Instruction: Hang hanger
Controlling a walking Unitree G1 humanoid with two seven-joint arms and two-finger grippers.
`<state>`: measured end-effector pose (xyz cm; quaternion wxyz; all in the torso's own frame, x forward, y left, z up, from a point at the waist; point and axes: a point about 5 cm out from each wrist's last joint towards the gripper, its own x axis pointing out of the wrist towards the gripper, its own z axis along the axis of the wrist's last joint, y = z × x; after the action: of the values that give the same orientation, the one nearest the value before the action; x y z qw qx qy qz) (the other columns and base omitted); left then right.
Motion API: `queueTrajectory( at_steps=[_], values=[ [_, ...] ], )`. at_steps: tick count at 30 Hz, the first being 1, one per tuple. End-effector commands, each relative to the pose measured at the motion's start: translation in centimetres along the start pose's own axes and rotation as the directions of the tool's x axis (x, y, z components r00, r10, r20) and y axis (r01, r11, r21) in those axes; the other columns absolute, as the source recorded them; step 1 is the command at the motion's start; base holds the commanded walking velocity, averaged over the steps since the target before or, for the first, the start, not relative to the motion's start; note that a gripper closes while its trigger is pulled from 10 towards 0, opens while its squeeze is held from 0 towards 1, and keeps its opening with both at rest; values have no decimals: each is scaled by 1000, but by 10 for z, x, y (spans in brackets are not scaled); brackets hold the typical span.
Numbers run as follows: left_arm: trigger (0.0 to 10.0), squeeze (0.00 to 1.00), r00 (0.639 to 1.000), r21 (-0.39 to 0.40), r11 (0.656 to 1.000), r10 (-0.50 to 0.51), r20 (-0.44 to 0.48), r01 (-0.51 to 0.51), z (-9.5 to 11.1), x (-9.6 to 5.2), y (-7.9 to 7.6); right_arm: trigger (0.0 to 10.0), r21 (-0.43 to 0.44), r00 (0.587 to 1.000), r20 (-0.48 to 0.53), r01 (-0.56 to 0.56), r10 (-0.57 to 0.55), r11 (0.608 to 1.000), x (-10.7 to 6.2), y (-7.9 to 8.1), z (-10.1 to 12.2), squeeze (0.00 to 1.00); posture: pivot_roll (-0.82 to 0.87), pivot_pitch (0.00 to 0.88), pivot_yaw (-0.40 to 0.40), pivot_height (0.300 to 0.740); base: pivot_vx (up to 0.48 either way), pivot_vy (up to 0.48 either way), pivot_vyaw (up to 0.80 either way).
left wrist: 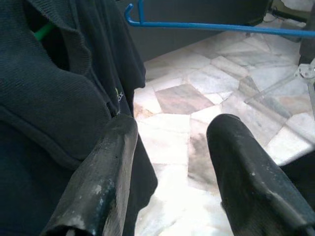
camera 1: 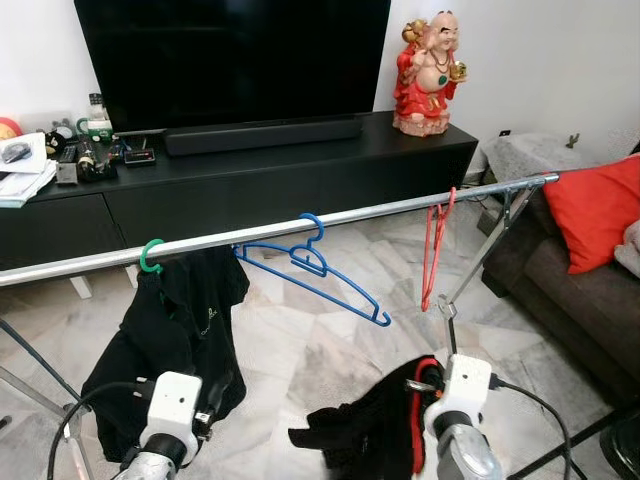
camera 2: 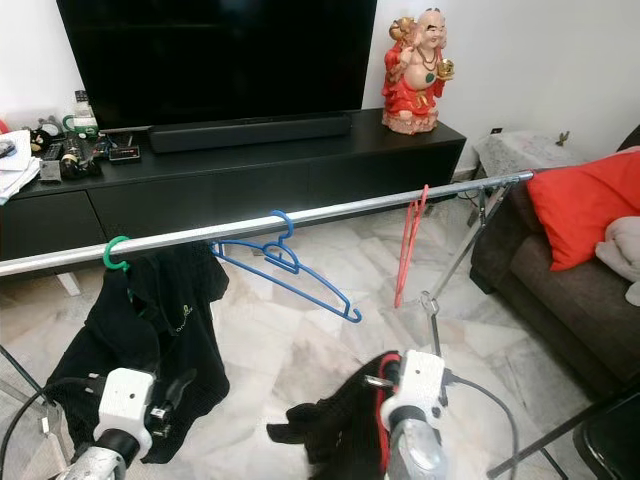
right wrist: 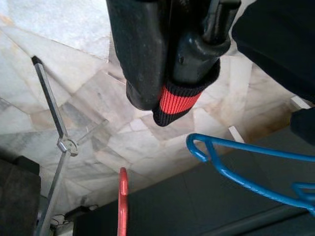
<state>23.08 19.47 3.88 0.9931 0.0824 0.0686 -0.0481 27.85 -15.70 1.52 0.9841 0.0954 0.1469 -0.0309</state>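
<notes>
Spanning the scene, a metal rail [camera 1: 300,226] runs from low on the left up toward the right, in front of a black TV cabinet [camera 1: 300,180]. Three hangers on it: a green hook [camera 1: 150,255] carrying a black shirt [camera 1: 175,340], a bare blue hanger [camera 1: 315,265] tilted down to the right, and a red hanger [camera 1: 432,250] hanging edge-on, well apart from the blue one.

Left gripper [left wrist: 170,162] sits low beside the shirt, jaws spread, nothing between them; one finger [left wrist: 106,172] lies against the shirt's fabric (touching or just beside, hard to say).

Right gripper [right wrist: 167,64] is low under the rail, clenched on a black garment [camera 1: 375,425] with a red-striped cuff [right wrist: 179,101] pinched at the fingertips. In the head views the garment droops from the gripper toward the marble floor [camera 1: 300,350]. Whether a hanger sits inside it cannot be told.

A red figurine [camera 1: 430,75] stands on the cabinet's right end; a red cushion [camera 1: 600,205] rests on a dark sofa [camera 1: 570,290] at right.
</notes>
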Motion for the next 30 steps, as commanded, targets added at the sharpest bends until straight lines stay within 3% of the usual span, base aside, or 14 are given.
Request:
queueTrajectory(
  at_steps=[1, 16, 30],
  values=[
    [10000, 0, 1000, 4, 1000, -25, 1, 25, 3, 0, -5, 10000, -11, 1000, 26, 18, -18, 1000, 1, -6, 5, 0, 128, 31, -25, 740, 0, -315, 0],
    [10000, 0, 999, 8, 999, -33, 7, 33, 4, 1, -7, 10000, -22, 999, 33, 21, -21, 1000, 1, -6, 5, 0, 129, 30, -28, 740, 0, -435, 0],
    [10000, 0, 1000, -33, 999, -30, -7, 30, 2, -1, -7, 10000, -26, 999, 29, 31, -30, 999, 2, -11, 4, 0, 126, 31, -29, 740, 0, 0, 0]
  ],
)
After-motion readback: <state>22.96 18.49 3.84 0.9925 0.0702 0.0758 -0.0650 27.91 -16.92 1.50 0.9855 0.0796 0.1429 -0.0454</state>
